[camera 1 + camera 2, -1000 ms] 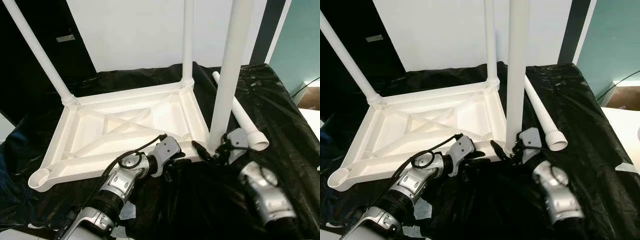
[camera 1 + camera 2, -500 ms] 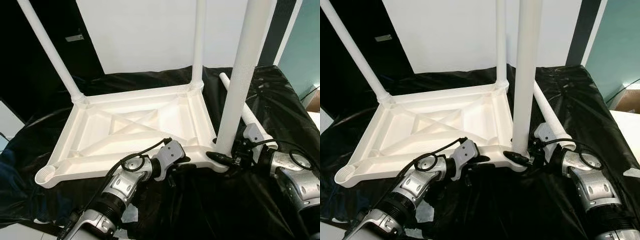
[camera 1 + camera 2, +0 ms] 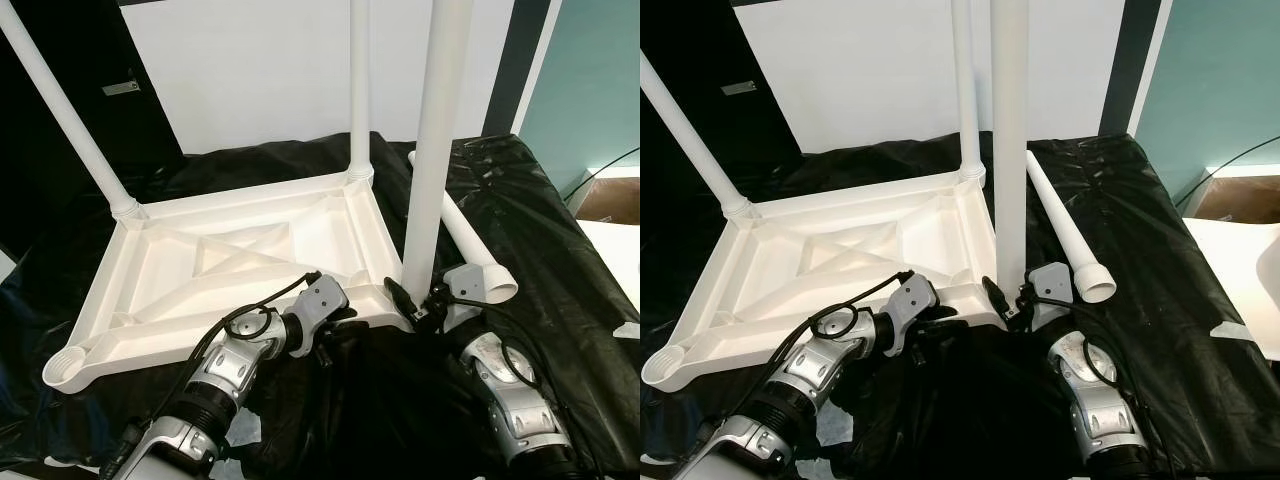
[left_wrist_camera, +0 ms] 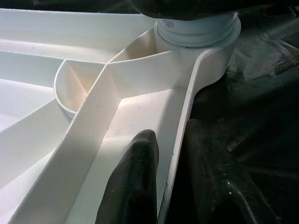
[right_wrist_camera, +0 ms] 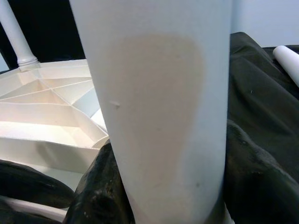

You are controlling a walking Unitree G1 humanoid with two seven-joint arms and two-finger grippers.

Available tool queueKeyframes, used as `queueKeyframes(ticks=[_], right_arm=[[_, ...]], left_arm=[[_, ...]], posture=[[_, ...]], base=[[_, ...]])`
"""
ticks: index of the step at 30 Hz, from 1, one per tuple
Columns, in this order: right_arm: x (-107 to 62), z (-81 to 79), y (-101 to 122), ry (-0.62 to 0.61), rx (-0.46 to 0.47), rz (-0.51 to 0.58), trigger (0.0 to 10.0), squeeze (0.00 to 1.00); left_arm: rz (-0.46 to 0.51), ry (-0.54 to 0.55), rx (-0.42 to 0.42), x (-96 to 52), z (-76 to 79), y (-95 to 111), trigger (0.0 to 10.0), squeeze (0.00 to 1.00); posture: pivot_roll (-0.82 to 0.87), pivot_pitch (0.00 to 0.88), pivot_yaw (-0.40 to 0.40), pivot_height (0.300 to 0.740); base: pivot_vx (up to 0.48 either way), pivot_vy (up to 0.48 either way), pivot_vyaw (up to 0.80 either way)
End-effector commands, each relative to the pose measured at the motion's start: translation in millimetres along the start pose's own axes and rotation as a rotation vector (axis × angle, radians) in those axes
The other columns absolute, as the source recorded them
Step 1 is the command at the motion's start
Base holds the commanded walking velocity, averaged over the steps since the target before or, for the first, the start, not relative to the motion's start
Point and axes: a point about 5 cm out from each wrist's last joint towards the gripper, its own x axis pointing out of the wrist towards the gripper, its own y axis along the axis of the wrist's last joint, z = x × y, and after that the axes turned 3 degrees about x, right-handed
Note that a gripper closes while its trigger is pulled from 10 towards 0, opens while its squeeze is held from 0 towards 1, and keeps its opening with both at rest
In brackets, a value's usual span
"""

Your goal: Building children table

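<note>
Swung back nearer, right gripper [image 3: 420,305] pinches upright table leg [image 3: 432,160]; left gripper [image 4: 170,186] clamps tabletop rim [image 4: 182,135].

A surface draped in black sheet [image 3: 560,260] carries an upturned white tabletop [image 3: 230,275], its ribbed underside facing up with legs standing in three corners, and a loose leg [image 3: 465,240] lying just beside it.
</note>
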Motion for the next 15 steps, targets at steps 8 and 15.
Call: queueKeyframes(ticks=[8,15], right_arm=[[4.6,-12.8,-11,-0.053,-0.07,-0.046,0.0,0.0],[3.6,-4.1,-15,-0.043,-0.143,-0.104,10.0,1.0]], left_arm=[[-0.108,-0.132,-0.072,9.3,29.6,-28,10.0,0.0],[-0.113,-0.127,-0.074,8.3,28.6,-29,10.0,0.0]], posture=[[-0.02,0.0,0.072,0.74],[-0.03,0.0,0.077,0.74]], base=[[0.0,0.0,0.0],[0.0,0.0,0.0]])
